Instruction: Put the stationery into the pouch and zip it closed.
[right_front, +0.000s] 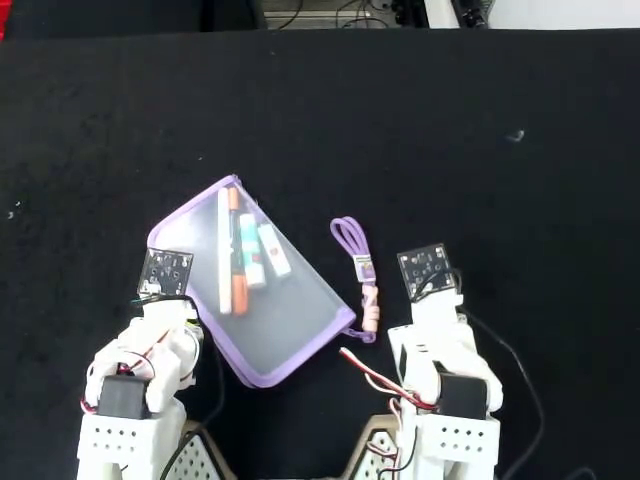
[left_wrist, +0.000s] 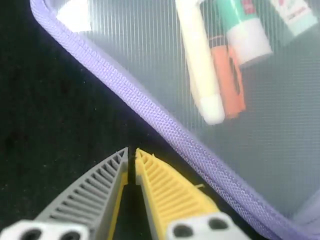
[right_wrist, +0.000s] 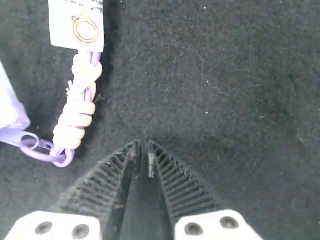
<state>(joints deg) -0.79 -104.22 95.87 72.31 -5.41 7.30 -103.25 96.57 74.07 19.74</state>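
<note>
Pouch (right_front: 290, 320) looks light, floppy, slippery; its braided pull cord (right_front: 371, 305) seems the best hold. Left gripper (left_wrist: 131, 155) and right gripper (right_wrist: 145, 150) sit closed, empty.

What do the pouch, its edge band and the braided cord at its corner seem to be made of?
The pouch looks like translucent ribbed plastic sheet: fine parallel lines, stationery visible through it. The edge band seems woven purple fabric, by its weave. The braided cord looks like soft matte yarn, with loose fibres.
</note>
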